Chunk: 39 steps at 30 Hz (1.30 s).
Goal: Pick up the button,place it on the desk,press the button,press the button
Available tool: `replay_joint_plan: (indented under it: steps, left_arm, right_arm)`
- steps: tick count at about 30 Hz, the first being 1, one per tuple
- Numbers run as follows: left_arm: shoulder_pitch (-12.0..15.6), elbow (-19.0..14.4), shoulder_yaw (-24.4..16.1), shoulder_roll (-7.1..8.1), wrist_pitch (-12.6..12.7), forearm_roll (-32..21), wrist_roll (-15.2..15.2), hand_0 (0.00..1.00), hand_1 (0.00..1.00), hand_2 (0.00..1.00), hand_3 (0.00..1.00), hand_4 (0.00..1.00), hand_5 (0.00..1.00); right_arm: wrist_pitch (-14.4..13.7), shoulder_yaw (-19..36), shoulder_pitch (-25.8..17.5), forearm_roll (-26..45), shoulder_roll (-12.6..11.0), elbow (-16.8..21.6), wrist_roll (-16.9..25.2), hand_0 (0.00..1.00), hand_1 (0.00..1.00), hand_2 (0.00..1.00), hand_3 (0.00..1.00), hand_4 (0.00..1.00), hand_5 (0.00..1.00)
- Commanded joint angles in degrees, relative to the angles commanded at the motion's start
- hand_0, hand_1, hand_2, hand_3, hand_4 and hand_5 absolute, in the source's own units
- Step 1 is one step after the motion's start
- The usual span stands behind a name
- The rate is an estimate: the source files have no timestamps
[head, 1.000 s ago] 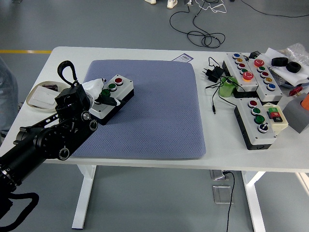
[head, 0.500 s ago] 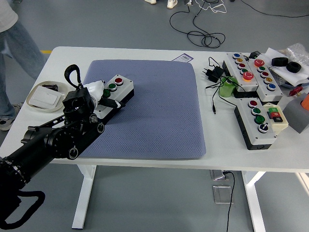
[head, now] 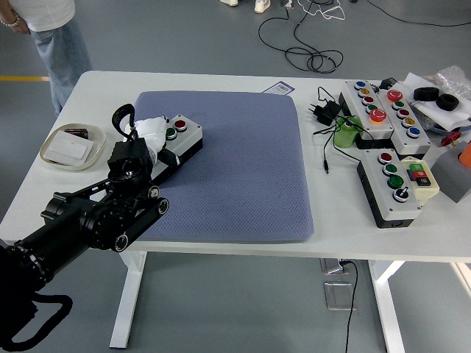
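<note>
Gripping the box to pick it up looks like the step in hand: the small white button box with black sides (head: 176,145) still lies on the blue-grey padded mat (head: 235,169), near the mat's left edge, so pick-up and placing seem yet to come. The robot's left hand (head: 151,140), white-fingered at the end of a black arm, sits directly over the near end of the box, covering whatever control is there. From this view I cannot tell whether its fingers are spread or curled, nor whether a fingertip is actually touching a cap.

To press well, the hand should come straight down on 1 cap only, with the fingertip centred, because the caps stand close together and a slanted push could catch a neighbour or slide the light box across the soft mat. A short, firm push and a clean lift would suit, since the task asks for 2 presses.

The box is a narrow rectangle lying diagonally, its far end pointing up and to the right. 2 round caps show clear of the hand: a green one (head: 171,133) and, beyond it, a red one (head: 180,125). The right arm is out of view.
</note>
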Motion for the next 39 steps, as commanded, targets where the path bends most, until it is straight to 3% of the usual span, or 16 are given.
replay_joint_plan:
  steps: [1, 6, 7, 12, 13, 18, 19, 23, 28, 30, 39]
  left_arm:
    - [0.0, 0.03, 0.04, -0.01, -0.06, -0.03, 0.0, 0.481, 0.395, 0.377, 0.539, 0.616, 0.002]
    - [0.02, 0.31, 0.61, 0.18, -0.8, -0.19, 0.0, 0.481, 0.395, 0.377, 0.539, 0.616, 0.002]
    - [0.04, 0.3, 0.65, 0.26, -0.83, -0.19, 0.0, 0.403, 0.325, 0.31, 0.464, 0.578, 0.002]
    - [0.16, 0.03, 0.38, 0.62, -0.95, -0.82, 0.0, 0.403, 0.325, 0.31, 0.464, 0.578, 0.002]
    - [0.2, -0.03, 0.28, 0.68, -1.02, -0.98, 0.0, 0.341, 0.288, 0.288, 0.368, 0.531, 0.002]
    - [0.72, -0.56, -0.75, 1.33, -1.48, -2.05, -3.33, 0.341, 0.288, 0.288, 0.368, 0.531, 0.002]
    - [0.84, -0.62, -0.98, 1.46, -1.79, -2.6, -4.16, 0.299, 0.247, 0.237, 0.29, 0.475, 0.002]
    - [1.26, -0.99, -1.47, 1.85, -3.26, -4.62, -6.16, 0.299, 0.247, 0.237, 0.29, 0.475, 0.002]
    - [1.73, -2.0, -1.75, 2.44, -3.28, -5.76, -8.68, 0.266, 0.209, 0.203, 0.262, 0.442, 0.002]
    - [2.02, -2.81, -1.89, 3.09, -2.14, -7.56, -10.62, 0.266, 0.209, 0.203, 0.262, 0.442, 0.002]
    - [2.57, -7.67, -2.01, 7.6, -3.38, -10.96, -21.21, 0.27, 0.206, 0.204, 0.24, 0.442, 0.002]
  right_arm:
    - [0.0, 0.0, 0.0, 0.0, 0.0, 0.0, 0.0, 0.644, 0.507, 0.547, 0.588, 0.241, 0.343]
    - [0.0, 0.13, -0.02, -0.08, 0.0, 0.0, 0.01, 0.644, 0.507, 0.547, 0.588, 0.241, 0.343]
    - [0.01, 0.12, -0.02, -0.08, 0.0, 0.0, 0.01, 0.644, 0.507, 0.547, 0.588, 0.241, 0.343]
    - [0.0, 0.22, 0.01, -0.14, -0.01, 0.0, 0.0, 0.644, 0.507, 0.547, 0.588, 0.241, 0.343]
    - [0.01, 0.24, 0.01, -0.15, -0.01, 0.0, 0.01, 0.643, 0.508, 0.547, 0.588, 0.241, 0.343]
    - [-0.02, 0.44, -0.03, -0.15, -0.01, 0.0, 0.04, 0.643, 0.508, 0.547, 0.588, 0.241, 0.343]
    - [-0.03, 0.46, -0.05, -0.13, -0.01, 0.0, 0.05, 0.644, 0.507, 0.547, 0.588, 0.241, 0.343]
    - [-0.03, 0.55, -0.06, -0.19, 0.0, 0.0, 0.04, 0.644, 0.507, 0.547, 0.588, 0.241, 0.343]
    - [-0.05, 0.72, -0.07, -0.38, 0.07, 0.0, -0.05, 0.643, 0.507, 0.547, 0.588, 0.241, 0.343]
    - [-0.08, 0.64, -0.01, -0.32, 0.1, 0.0, -0.07, 0.643, 0.507, 0.547, 0.588, 0.241, 0.343]
    - [-0.12, 0.84, 0.01, -0.42, 0.17, 0.0, -0.15, 0.643, 0.507, 0.547, 0.588, 0.241, 0.342]
